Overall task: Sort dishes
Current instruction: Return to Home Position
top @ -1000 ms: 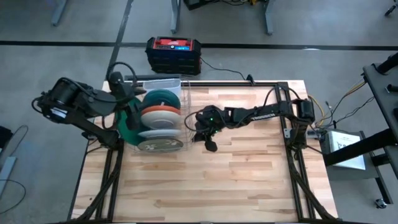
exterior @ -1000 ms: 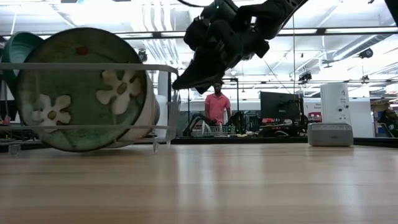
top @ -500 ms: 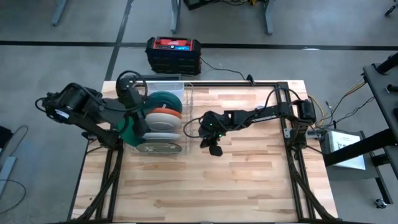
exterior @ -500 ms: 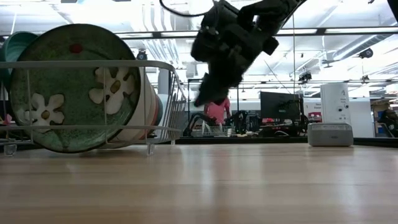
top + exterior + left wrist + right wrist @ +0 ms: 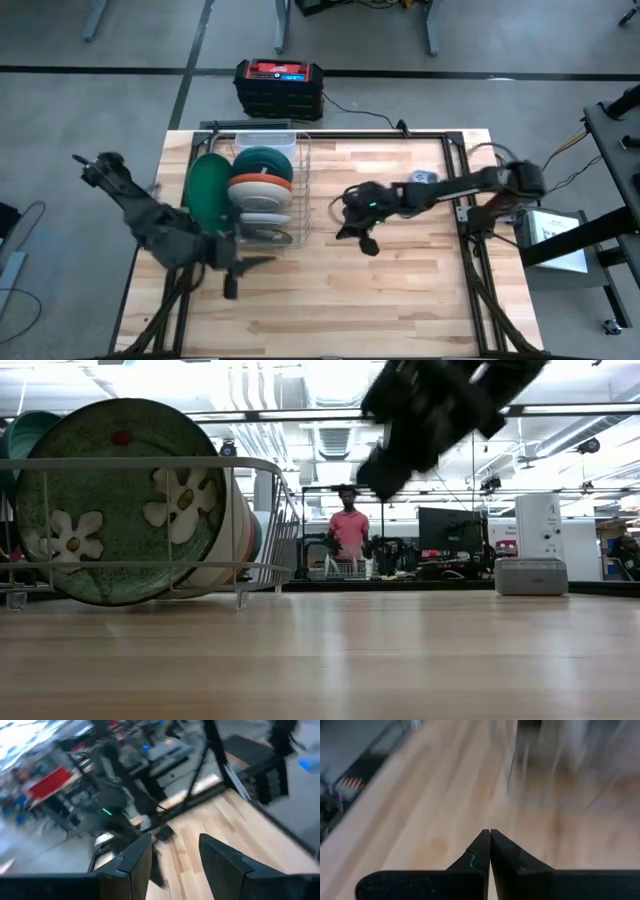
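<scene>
Dishes (image 5: 255, 185), round teal, orange, white and green plates and bowls, stand on edge, propped by the silver wire rack (image 5: 301, 190) at the wooden table (image 5: 400, 300) left side; sorting looks done. Left tool (image 5: 240, 270) hangs nearby, fingers apart, empty; right tool (image 5: 362, 238) mid-table, pinched closed.

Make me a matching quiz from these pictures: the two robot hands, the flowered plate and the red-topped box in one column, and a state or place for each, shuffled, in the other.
Column one
1. left hand
2. right hand
3. flowered plate
4. red-topped box

Column two
A. on the floor beyond the table
B. shut, empty
C. on edge in the rack
D. open, empty

Pairs: 1-D, 2-B, 3-C, 4-A
</scene>
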You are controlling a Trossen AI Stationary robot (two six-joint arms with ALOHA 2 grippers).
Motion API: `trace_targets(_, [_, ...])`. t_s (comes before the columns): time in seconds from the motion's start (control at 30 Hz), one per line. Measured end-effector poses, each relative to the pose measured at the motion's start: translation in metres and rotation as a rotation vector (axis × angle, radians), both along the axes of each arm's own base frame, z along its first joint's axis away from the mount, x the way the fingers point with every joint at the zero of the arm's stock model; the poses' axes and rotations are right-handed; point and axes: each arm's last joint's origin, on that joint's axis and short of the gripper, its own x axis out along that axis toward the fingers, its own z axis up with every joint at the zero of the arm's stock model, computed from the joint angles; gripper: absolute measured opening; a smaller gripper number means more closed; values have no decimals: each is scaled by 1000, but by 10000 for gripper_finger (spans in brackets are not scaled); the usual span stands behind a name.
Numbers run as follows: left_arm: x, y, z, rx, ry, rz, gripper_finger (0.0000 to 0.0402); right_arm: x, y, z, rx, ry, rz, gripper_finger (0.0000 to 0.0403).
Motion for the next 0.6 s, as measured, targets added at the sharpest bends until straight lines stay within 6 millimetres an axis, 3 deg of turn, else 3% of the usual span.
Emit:
trace_targets(0.1, [12,2,-24,71,16,-52,154,-22,4,33,-62,-184,33,2])
trace_targets(0.2, [16,11,-29,65,0,-23,154,-51,7,68,-140,-352,26,2])
trace_targets(0.3, [13,16,-31,73,17,-15,154,-87,8,91,-198,-479,-9,2])
trace_targets(0.43, [-8,30,-23,61,43,13,154,-132,8,99,-185,-574,-39,2])
trace_targets(0.6, [-40,54,-18,3,52,104,154,-170,5,82,-163,-590,-115,2])
